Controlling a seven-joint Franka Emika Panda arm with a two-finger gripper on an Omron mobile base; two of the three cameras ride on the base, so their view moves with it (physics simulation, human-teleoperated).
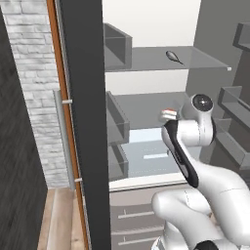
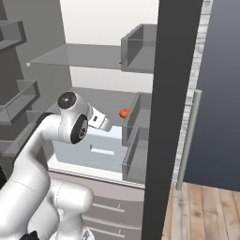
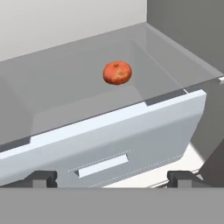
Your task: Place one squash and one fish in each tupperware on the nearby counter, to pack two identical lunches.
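A small round orange-red squash point(image 3: 117, 72) lies on the grey middle shelf point(image 3: 57, 92) of an open fridge, also seen as the squash point(image 2: 123, 113) from the right base. My gripper point(image 3: 113, 179) is open, its fingertips point(image 3: 41, 177) wide apart, and it hangs short of the squash, above the pale drawer front. The hand point(image 1: 168, 114) reaches into the fridge at middle-shelf height. A dark grey fish point(image 1: 174, 56) with a tail fin rests on the glass upper shelf point(image 1: 195, 61). The tupperware and the counter are out of view.
The fridge's dark open door point(image 1: 83, 122) with its grey bar handle point(image 1: 65, 141) stands to the left. Grey door bins point(image 2: 138, 122) line the inner side. A pale blue drawer point(image 3: 113, 135) sits under the middle shelf. Wooden floor point(image 2: 206, 211) lies beside the fridge.
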